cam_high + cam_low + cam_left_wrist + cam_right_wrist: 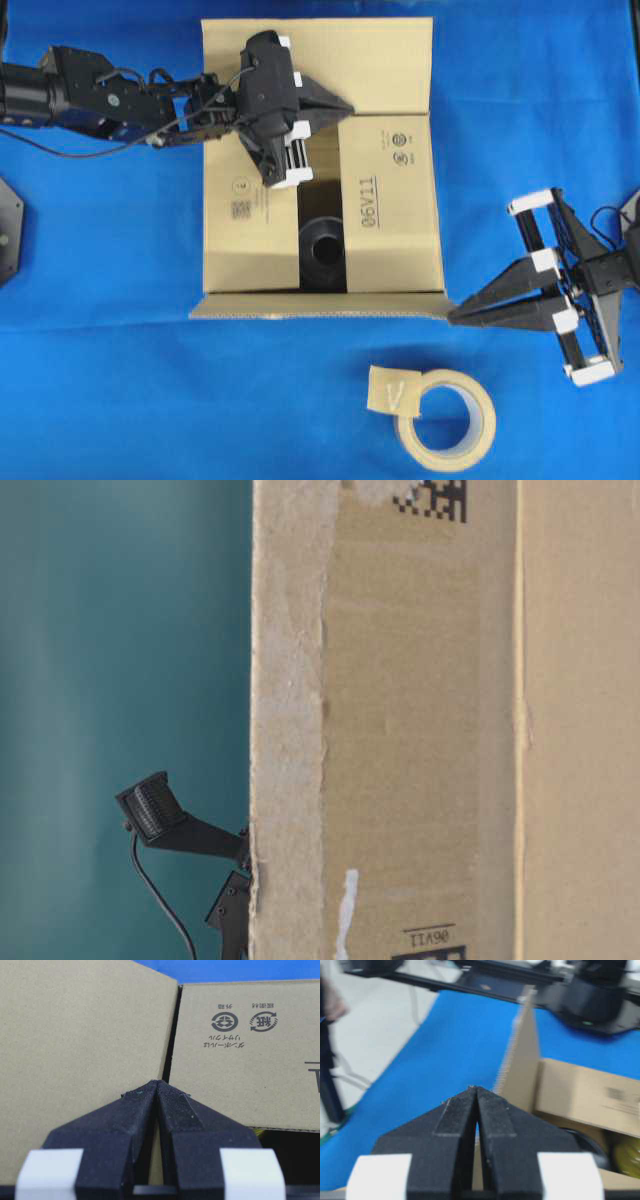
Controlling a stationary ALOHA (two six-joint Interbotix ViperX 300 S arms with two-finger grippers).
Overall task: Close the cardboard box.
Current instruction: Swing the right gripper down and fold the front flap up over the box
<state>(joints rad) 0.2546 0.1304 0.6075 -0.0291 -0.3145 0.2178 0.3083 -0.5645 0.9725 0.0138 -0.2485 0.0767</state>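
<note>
The cardboard box [390,220] stands in the middle of the blue table. Its two side flaps are folded in, with a dark gap [322,240] between them. The far flap [370,60] leans over the box. The near flap [320,305] stands upright, seen edge-on. My left gripper [350,107] is shut and empty, its tip over the seam between the far flap and the "06V11" flap [250,1060]. My right gripper [452,315] is shut and empty, its tip at the right end of the near flap [522,1060].
A beige tape roll [445,420] lies on the table in front of the box. A black round object shows inside the box through the gap. A yellow item [627,1157] sits inside too. The box wall [400,730] fills most of the table-level view.
</note>
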